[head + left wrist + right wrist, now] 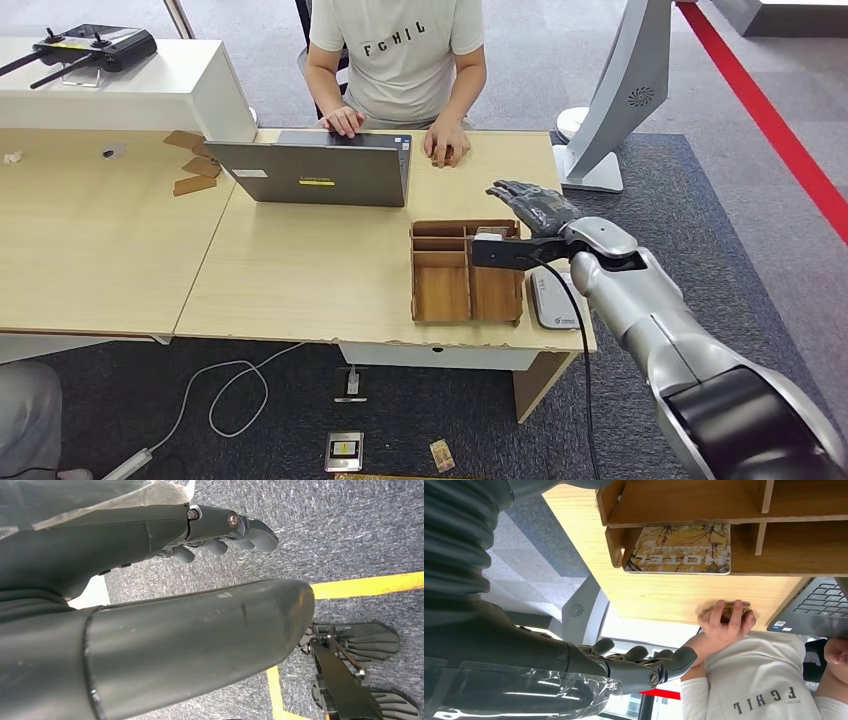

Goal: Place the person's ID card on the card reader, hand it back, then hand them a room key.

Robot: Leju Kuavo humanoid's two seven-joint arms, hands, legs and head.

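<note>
My right hand (533, 206) hovers over the table's right side, just beyond the wooden organizer tray (440, 290), fingers (639, 661) stretched out and holding nothing. A hotel key card (679, 550) with a gold tree print lies in the tray's far right compartment (490, 233). The white card reader (553, 302) sits beside the tray, partly under my forearm. The seated person's hand (447, 143) rests on the table edge over a small brownish card (724, 614), mostly hidden by their fingers. My left hand (220, 530) hangs over the carpet with loosely bent fingers, holding nothing.
A grey laptop (320, 170) stands open in front of the person. A white display stand (600, 160) rises at the table's right corner. Cardboard scraps (195, 165) lie at the left, a white cabinet (150, 90) beyond. Cards (345, 450) and a cable (235, 390) lie on the floor.
</note>
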